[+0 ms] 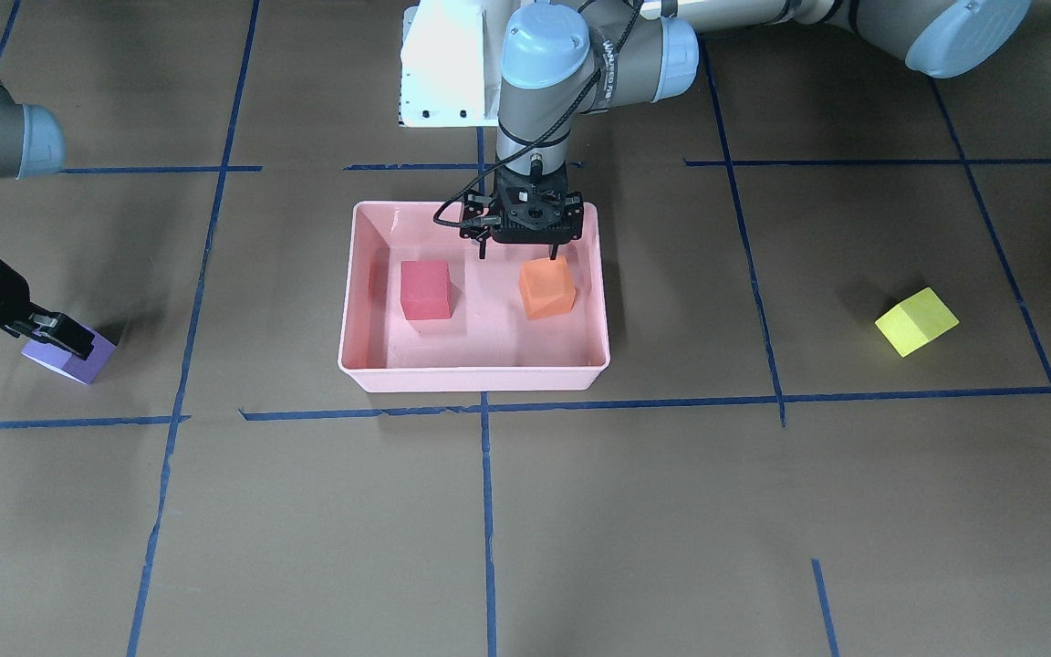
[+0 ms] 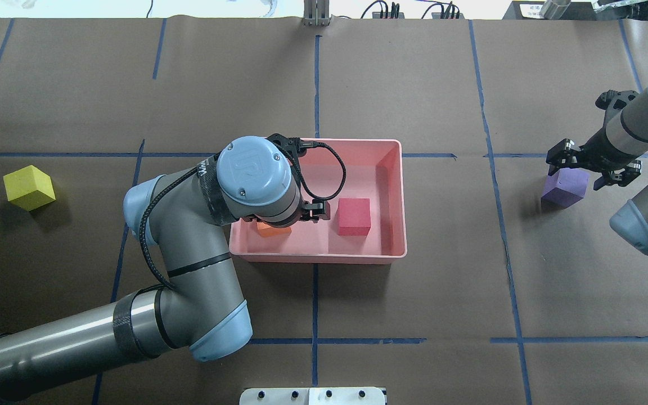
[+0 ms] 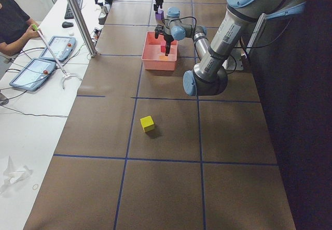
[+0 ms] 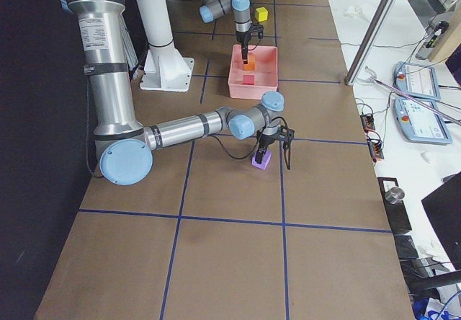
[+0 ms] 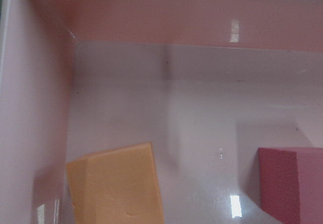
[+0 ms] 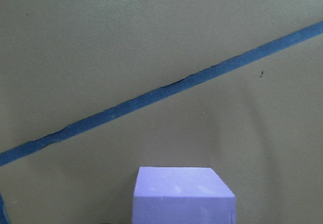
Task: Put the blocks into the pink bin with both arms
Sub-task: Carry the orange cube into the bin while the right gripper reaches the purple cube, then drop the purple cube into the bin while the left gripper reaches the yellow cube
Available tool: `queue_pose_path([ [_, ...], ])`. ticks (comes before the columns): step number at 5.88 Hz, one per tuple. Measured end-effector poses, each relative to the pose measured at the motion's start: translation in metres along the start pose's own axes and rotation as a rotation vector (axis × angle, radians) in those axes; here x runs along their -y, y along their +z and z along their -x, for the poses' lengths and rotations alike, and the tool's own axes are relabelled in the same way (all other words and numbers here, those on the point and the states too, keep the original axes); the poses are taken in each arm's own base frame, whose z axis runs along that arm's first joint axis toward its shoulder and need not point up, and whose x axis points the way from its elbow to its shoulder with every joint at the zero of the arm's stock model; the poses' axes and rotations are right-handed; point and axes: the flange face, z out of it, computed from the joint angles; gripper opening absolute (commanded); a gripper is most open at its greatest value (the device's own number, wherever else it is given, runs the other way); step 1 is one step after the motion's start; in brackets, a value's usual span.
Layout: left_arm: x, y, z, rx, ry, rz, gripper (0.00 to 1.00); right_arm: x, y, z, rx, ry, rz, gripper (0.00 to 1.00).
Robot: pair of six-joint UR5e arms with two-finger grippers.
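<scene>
The pink bin [image 1: 475,379] sits mid-table and holds the red block [image 1: 425,289] and the orange block [image 1: 546,287], which lies tilted. My left gripper [image 1: 518,255] hangs open just above the orange block, touching nothing I can see. The left wrist view shows the orange block [image 5: 118,188] and the red block [image 5: 295,183] on the bin floor. The purple block [image 2: 566,188] rests on the table to my right. My right gripper [image 2: 588,169] is low over it, open, with its fingers beside the block. The yellow-green block [image 2: 28,187] lies alone far to my left.
The white pedestal base [image 1: 448,64] stands behind the bin. Blue tape lines [image 1: 487,511] cross the brown table. A side bench with tablets [image 3: 36,67] and an operator runs along the far edge.
</scene>
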Motion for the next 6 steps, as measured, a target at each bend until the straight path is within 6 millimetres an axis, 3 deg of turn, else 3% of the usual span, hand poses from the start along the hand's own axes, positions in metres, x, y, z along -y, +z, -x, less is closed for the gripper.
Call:
queue_pose_path([
  [1,-0.001,-0.016,0.0,-0.026,0.004,-0.011,1.0,0.001,0.005,-0.002,-0.008,0.013,0.006,0.95],
  [2,-0.007,-0.046,0.016,-0.073,0.011,-0.031,1.0,0.002,0.01,-0.004,-0.015,0.018,0.011,0.85],
  [3,-0.018,-0.083,0.053,-0.119,0.018,-0.057,1.0,0.0,0.014,-0.003,-0.021,0.017,0.017,0.28],
  [4,-0.023,-0.112,0.092,-0.139,0.017,-0.08,1.0,-0.003,0.017,-0.002,-0.024,0.015,0.023,0.0],
  [5,-0.024,-0.122,0.127,-0.121,0.047,-0.094,1.0,-0.007,0.013,0.006,-0.003,0.005,0.045,0.0],
  [6,-0.019,-0.121,0.163,-0.079,0.119,-0.096,1.0,-0.016,-0.008,0.026,0.057,-0.019,0.072,0.0],
])
